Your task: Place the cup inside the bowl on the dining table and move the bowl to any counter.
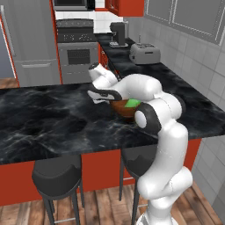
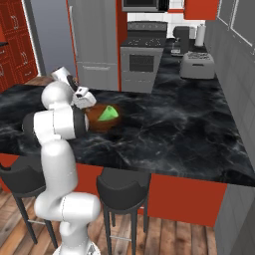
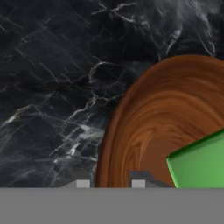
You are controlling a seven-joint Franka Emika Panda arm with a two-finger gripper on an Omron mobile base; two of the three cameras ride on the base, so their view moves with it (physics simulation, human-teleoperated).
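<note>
One cup (image 2: 108, 114) lying in one bowl (image 3: 144, 127) on dining table (image 1: 39, 114). Two stools (image 1: 57, 176). No readable writing. Gripper (image 3: 108, 183) straddles bowl rim, not clamped on it.

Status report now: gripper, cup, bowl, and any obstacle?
Gripper astride the bowl rim, fingers either side. Cup lies tilted inside the bowl. Bowl on the dining table. No obstacle around it.

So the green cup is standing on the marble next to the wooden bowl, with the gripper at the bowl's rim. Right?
Not quite. The cup is already inside the bowl, lying tilted, not on the marble beside it; the right base view shows this. The gripper is indeed at the bowl's rim, one finger either side.
</note>
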